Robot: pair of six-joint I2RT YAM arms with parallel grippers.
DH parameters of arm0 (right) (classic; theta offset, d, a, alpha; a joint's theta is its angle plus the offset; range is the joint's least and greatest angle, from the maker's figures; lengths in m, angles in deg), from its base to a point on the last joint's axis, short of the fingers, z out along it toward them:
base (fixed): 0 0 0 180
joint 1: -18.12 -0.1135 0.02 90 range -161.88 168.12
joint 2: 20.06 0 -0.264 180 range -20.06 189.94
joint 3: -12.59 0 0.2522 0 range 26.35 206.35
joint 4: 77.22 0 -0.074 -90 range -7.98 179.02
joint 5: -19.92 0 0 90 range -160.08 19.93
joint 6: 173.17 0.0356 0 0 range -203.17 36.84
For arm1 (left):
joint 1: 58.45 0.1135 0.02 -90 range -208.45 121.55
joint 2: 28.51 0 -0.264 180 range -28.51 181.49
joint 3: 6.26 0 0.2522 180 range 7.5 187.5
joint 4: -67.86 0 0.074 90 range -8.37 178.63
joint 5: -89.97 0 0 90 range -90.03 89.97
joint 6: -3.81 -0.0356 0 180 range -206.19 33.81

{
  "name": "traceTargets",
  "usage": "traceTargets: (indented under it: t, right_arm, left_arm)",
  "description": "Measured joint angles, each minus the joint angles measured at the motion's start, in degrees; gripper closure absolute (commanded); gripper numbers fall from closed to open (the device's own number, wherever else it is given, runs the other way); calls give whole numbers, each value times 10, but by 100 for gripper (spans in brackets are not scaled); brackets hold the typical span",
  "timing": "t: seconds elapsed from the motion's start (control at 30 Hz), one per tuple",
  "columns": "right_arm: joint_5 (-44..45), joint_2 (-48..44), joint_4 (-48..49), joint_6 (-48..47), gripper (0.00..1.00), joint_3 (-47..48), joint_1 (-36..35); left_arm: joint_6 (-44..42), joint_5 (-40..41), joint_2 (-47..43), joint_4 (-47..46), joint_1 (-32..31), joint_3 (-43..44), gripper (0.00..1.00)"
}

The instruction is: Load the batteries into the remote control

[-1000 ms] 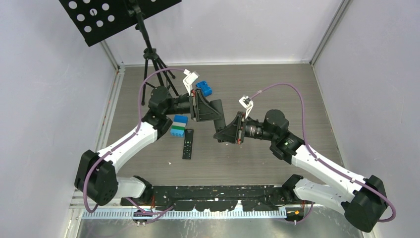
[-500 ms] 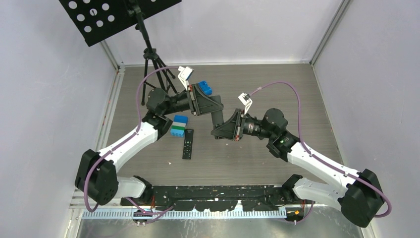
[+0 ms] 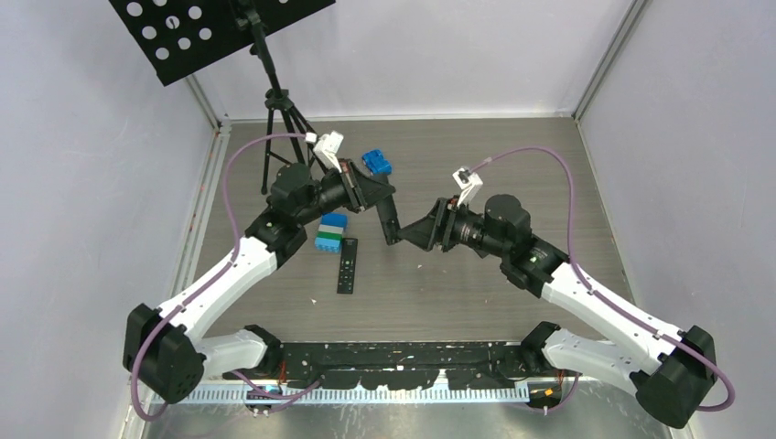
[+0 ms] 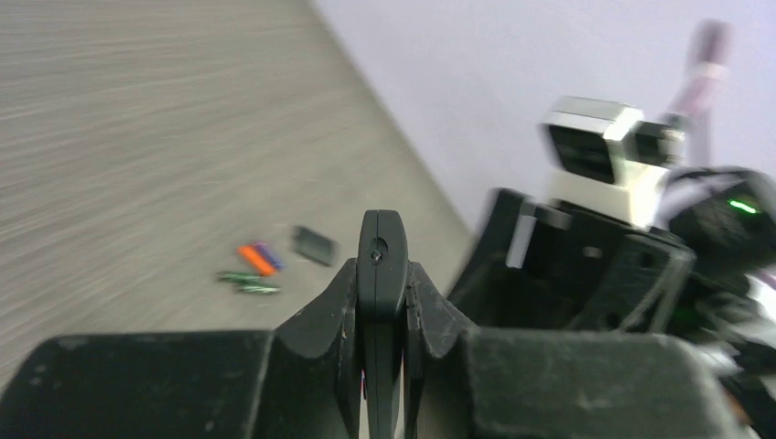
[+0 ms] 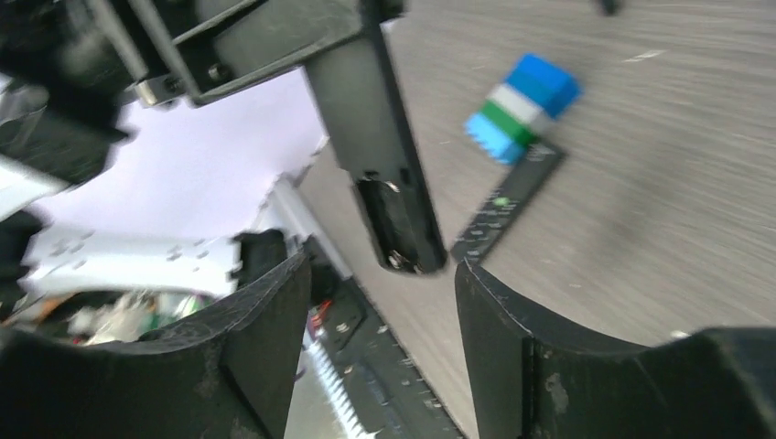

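Observation:
The remote control (image 4: 382,251) is a slim black bar, seen edge-on in the left wrist view, with my left gripper (image 4: 382,274) shut on it. In the right wrist view the remote control (image 5: 371,128) hangs above the table with its empty battery recess (image 5: 400,229) at the lower end. My right gripper (image 5: 380,263) is open just short of that end, not touching it. From above, the left gripper (image 3: 384,212) and the right gripper (image 3: 409,234) meet over the table's middle. The batteries (image 4: 256,265), orange, purple and green, lie on the table beyond, beside a small dark cover (image 4: 314,245).
A second black remote with buttons (image 3: 348,265) lies on the table next to a blue, green and white block stack (image 3: 330,231). A blue piece (image 3: 376,163) sits further back. A tripod (image 3: 285,114) holding a perforated black board stands at the back left.
My right gripper has opened and let go of the remote control. The left gripper has closed on it, and its wrist has turned and swung the remote back and a little left.

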State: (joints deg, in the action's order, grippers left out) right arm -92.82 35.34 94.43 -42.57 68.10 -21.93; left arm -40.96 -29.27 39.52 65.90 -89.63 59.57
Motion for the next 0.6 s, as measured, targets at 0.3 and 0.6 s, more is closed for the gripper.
traceTargets:
  t: [0.3,0.6]
  right_arm:
    - [366,125,-266,-31,81,117,12]
    - [446,324,-347,-80,71,179,26]
  left_arm:
    - [-106,251,-25,208,2,2,100]
    - [-127,253,-29,234,2,7,100]
